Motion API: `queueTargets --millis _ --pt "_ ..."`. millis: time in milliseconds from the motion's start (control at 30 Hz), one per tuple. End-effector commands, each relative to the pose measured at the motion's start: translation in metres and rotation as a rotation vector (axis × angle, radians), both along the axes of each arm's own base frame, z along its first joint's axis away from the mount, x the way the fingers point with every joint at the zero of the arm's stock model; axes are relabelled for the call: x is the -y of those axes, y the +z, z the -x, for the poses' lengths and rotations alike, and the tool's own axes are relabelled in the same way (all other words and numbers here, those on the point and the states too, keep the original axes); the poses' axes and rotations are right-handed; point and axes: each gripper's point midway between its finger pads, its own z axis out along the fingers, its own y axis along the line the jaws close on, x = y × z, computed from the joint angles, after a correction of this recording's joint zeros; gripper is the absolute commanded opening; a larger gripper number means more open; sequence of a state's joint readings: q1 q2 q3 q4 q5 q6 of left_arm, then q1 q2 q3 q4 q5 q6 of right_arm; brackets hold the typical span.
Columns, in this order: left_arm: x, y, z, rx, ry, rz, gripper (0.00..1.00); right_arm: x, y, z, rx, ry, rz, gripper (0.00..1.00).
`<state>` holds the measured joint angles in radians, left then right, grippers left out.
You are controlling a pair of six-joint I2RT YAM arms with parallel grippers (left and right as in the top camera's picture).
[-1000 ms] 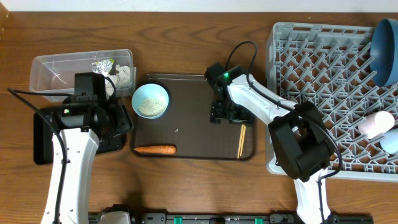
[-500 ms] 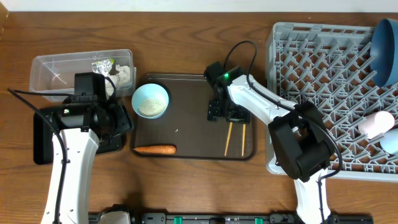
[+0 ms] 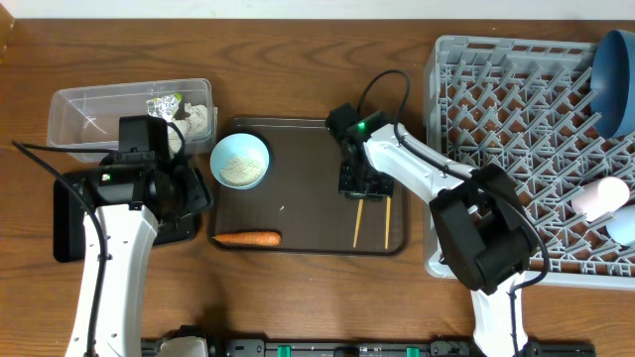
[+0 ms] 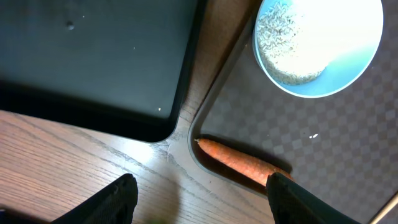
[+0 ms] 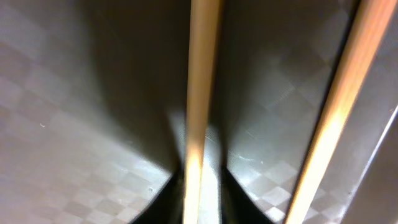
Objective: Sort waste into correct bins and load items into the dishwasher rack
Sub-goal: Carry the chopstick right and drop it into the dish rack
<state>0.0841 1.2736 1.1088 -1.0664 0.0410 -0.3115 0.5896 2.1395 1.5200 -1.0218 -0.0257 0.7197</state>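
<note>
Wood first: working the chopsticks [image 3: 372,223] with the right gripper [image 3: 357,186], overhead view. Hovering low over the brown serving tray [image 3: 298,188], with the first chopstick [image 3: 357,223] running out from directly beneath the jaws, back toward the robot, and the second chopstick [image 3: 387,223] lying parallel, just to the gripper's right. Differing from one second ago: then lying pressed together as a pair, now lying apart, with the first shifted leftward along with the gripper. Probably singling out one stick for a clean pinch before carrying it to the dishwasher rack [image 3: 496,109], well off to the gripper's right.

Right wrist view: closing to a narrow gap, with the fingertips [image 5: 166,205] flanking the first chopstick on both sides and not yet pinching it. Leaving the second chopstick outside the jaws, to the right.

Left wrist view: holding the left gripper [image 4: 202,190] spread wide, gripping nothing. Hanging above the brown serving tray's corner, with the carrot stick [image 4: 239,162] lying just ahead, the rice bowl [image 4: 317,46] farther ahead, and the black tray [image 4: 93,62] ahead to the left. Not yet sorting either.
</note>
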Motion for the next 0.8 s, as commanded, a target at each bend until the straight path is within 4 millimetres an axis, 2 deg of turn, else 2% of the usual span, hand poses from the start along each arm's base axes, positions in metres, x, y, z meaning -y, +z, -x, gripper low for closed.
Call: queueTargets --millis 0,133,533,767 --pt "-0.004 0.003 0.001 0.008 0.014 -0.015 0.69 0.021 -0.030 0.020 -0.071 0.009 0.106 0.11" --pt "-0.004 0.003 0.001 0.008 0.014 -0.015 0.69 0.020 -0.030 0.021 -0.075 0.008 0.103 0.01" --pt "-0.004 0.003 0.001 0.008 0.014 -0.015 0.69 0.019 -0.027 0.023 -0.082 0.031 0.092 0.01" --pt "-0.004 0.003 0.000 0.011 0.014 -0.015 0.69 0.012 -0.004 0.011 -0.013 0.079 0.041 0.01"
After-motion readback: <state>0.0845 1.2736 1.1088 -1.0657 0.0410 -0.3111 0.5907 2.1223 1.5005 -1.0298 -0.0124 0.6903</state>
